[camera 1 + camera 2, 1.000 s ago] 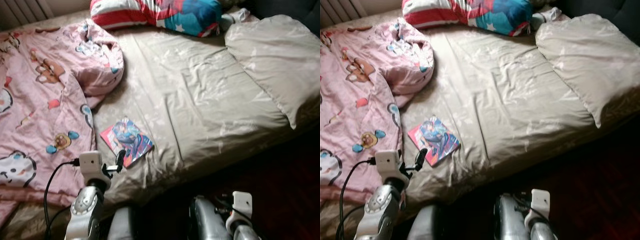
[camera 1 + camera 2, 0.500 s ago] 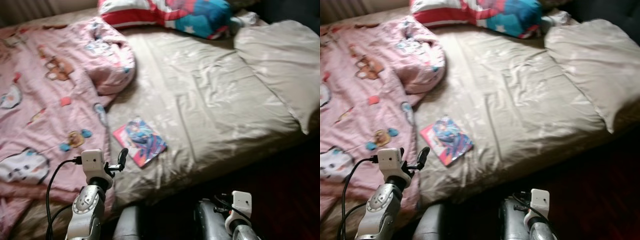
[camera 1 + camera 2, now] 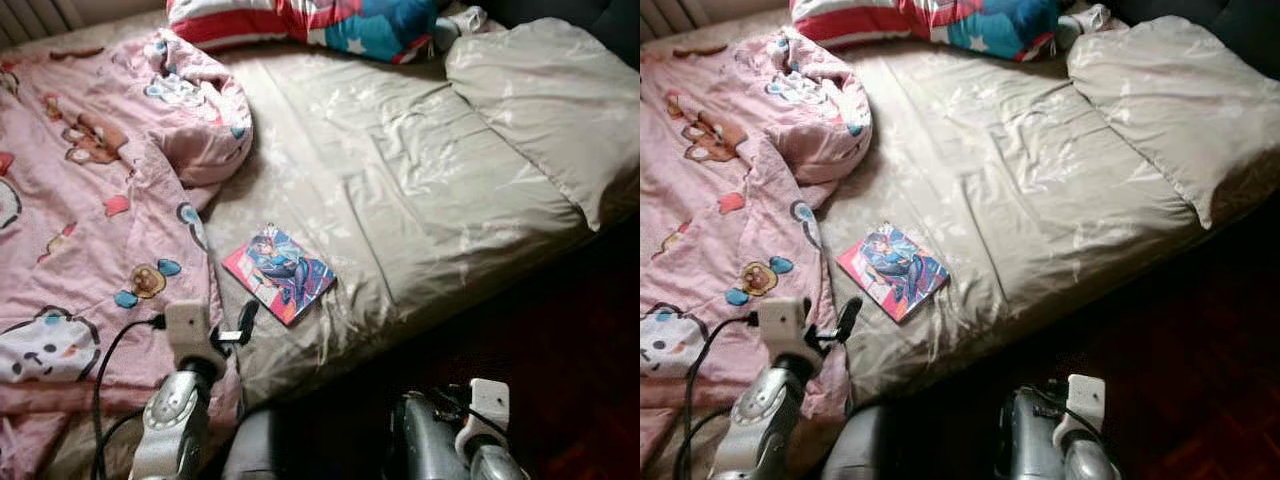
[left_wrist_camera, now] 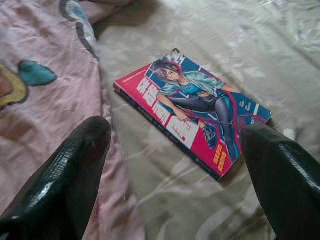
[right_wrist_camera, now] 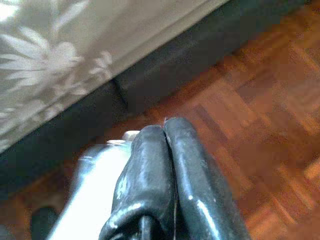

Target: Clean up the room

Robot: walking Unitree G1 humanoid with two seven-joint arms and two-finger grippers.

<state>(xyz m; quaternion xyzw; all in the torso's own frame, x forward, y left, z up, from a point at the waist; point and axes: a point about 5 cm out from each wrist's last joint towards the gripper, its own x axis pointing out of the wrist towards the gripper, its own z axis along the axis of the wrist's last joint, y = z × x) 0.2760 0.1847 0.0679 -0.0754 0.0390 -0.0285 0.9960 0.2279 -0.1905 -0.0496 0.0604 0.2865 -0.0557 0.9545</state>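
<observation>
Jaws spread: left gripper [image 4: 175,165] facing book [image 4: 192,110].

Head eyes look down over the bed [image 3: 420,190]; left wrist view closes on its book [image 4: 192,110].

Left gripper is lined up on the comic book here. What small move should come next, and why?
Probably ease the left gripper forward and down until its fingers straddle the comic book. The fingers are open, the book lies flat on the beige sheet just ahead, beside the pink blanket, and nothing is held yet. The right gripper hangs shut at about the height of the bed top.
</observation>
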